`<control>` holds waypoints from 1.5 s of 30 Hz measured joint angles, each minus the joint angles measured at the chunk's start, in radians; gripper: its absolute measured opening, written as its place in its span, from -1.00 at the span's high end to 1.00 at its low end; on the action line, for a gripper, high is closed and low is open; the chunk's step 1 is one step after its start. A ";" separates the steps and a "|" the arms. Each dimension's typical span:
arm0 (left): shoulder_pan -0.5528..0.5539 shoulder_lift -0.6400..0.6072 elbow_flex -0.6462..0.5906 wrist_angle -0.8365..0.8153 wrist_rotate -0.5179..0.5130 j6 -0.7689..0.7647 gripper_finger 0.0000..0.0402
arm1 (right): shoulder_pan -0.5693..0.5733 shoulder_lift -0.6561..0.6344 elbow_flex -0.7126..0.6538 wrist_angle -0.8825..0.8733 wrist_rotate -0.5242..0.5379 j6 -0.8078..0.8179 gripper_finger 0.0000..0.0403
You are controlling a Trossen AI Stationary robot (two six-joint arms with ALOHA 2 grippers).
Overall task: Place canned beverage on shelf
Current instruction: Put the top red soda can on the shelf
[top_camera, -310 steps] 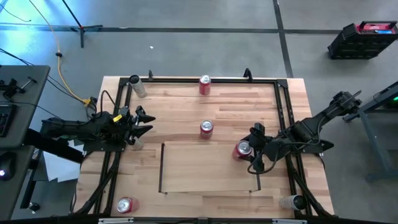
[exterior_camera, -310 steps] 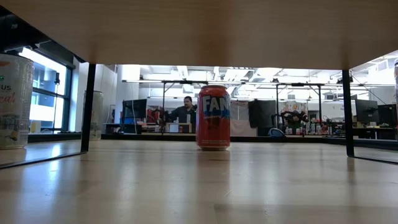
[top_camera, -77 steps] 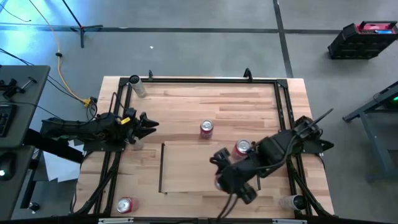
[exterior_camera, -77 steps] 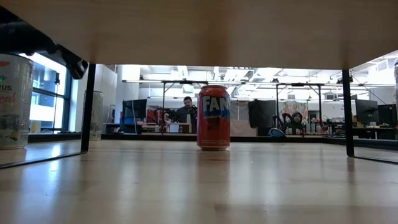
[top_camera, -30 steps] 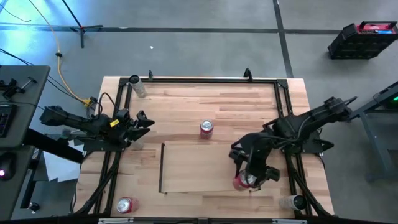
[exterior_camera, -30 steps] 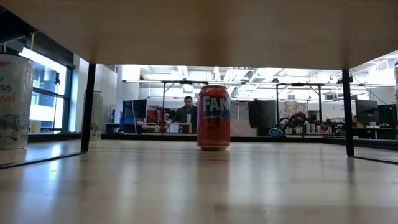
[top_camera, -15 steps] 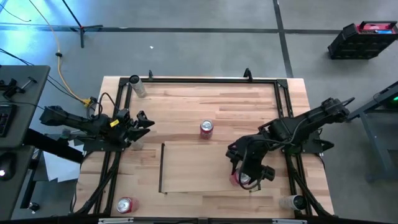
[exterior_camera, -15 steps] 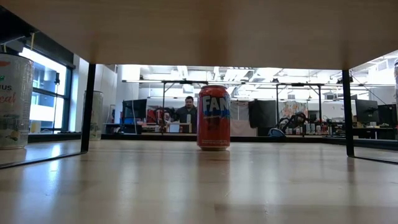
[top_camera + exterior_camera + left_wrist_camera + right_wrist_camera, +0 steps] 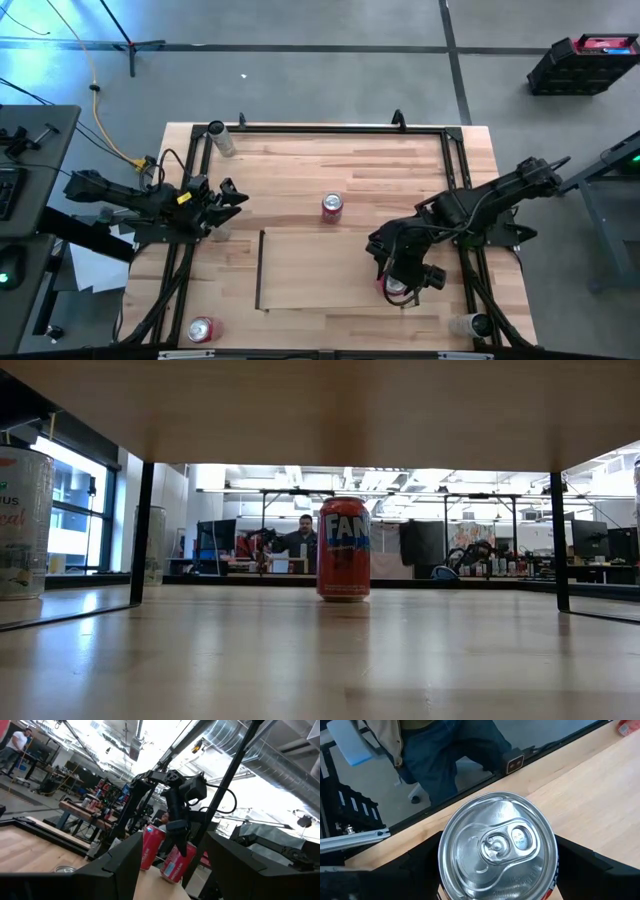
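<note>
Jaws, right gripper [image 9: 398,283]: closed around a red aluminium beverage can with silver lid [image 9: 496,849], held upright over the near right corner of the flat pale-wood shelf panel with thin dark side rails [image 9: 320,270]; whether the can's base touches the shelf cannot be told.
Jaws, left gripper [image 9: 232,197]: parted, holding nothing, arm waiting at the plank-striped wooden tabletop's [image 9: 300,170] left edge.
Near left corner of tabletop: second red can [image 9: 201,329], upright.
Near right corner: pale can.
Beyond the shelf's far edge: third red can with blue lettering [image 9: 343,549], upright, apart from the shelf.
Far left corner: pale can [image 9: 223,141], upright.
Room beyond: seated person [image 9: 300,538] at desks.
</note>
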 joint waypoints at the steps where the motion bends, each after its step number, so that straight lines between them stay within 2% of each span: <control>1: 0.000 0.000 0.000 0.000 0.000 0.000 -0.04 | 0.000 0.000 0.000 -0.002 0.001 0.004 -0.45; 41: 0.000 0.001 0.000 0.000 0.001 0.001 -0.04 | 0.000 0.000 -0.023 0.022 -0.010 0.006 -0.45; 45: 0.000 0.000 0.000 0.000 0.001 0.001 -0.04 | 0.000 0.000 -0.024 0.025 -0.009 0.016 -0.51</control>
